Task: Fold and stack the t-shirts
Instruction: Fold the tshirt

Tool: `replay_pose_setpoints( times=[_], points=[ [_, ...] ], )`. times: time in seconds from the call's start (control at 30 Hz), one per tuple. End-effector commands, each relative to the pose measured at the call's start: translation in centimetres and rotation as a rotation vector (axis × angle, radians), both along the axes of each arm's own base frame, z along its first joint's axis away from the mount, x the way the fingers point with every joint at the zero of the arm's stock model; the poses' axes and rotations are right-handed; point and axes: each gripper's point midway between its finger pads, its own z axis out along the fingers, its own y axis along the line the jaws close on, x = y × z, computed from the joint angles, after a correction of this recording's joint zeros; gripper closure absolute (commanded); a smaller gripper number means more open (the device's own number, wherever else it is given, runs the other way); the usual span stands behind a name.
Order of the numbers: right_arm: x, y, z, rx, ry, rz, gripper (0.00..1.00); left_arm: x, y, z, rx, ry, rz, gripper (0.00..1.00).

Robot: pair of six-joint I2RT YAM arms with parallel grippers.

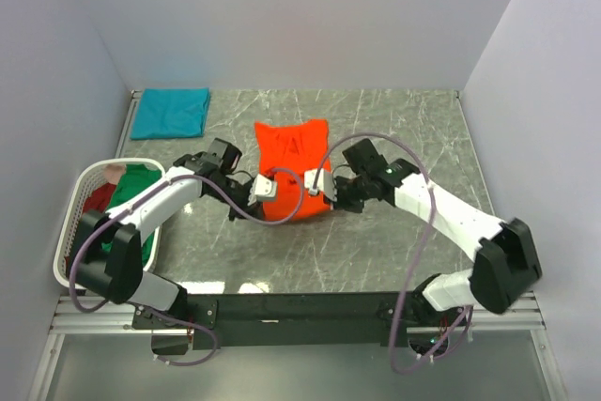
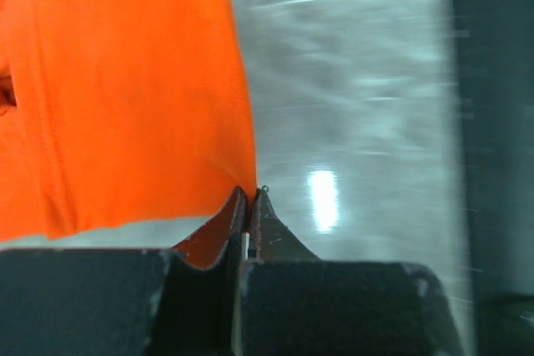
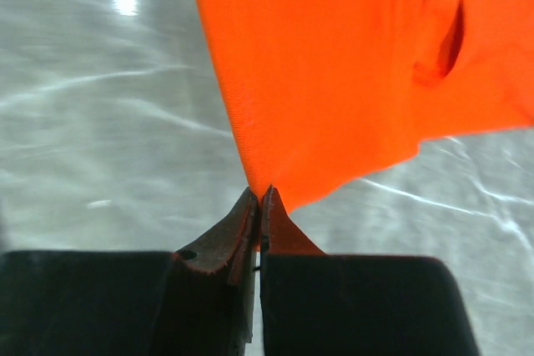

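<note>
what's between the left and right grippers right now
The near edge of the bright orange cloth t-shirt spans it, the left gripper and right gripper each shut on a corner; the top view shows this.

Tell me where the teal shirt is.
In the top view, the teal shirt lies at the far left corner of the table, beyond the basket.

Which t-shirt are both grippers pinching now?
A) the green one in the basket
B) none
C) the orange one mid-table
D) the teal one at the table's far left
C: in the wrist views the left gripper and right gripper are each shut on an edge of the orange t-shirt.
</note>
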Motion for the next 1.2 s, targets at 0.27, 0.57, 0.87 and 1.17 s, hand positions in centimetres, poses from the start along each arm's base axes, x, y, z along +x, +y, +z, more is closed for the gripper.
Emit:
replay_pose_setpoints(
  times=[0.27,0.57,0.87,1.17],
  points=[
    [-1.1,-0.6,3.6,0.044,0.079,0.069,1.0,1.0,0.0,6.5,-0.121,0.243,0.087,1.0],
    [13.8,0.5,0.7,-0.003,0.036,-0.016,1.0,18.9,0.4,5.3,-0.13,0.304,0.372,0.99],
    [18.9,1.1,-5.8,-0.091,0.083,-0.111,1.0,23.9,1.7,-4.9,0.022,0.437,0.668,0.99],
    [11.5,1.3,-7.7,-0.129,0.223,-0.087,1.0,15.3,2.0,-6.9,0.076,0.678,0.694,0.99]
  ],
)
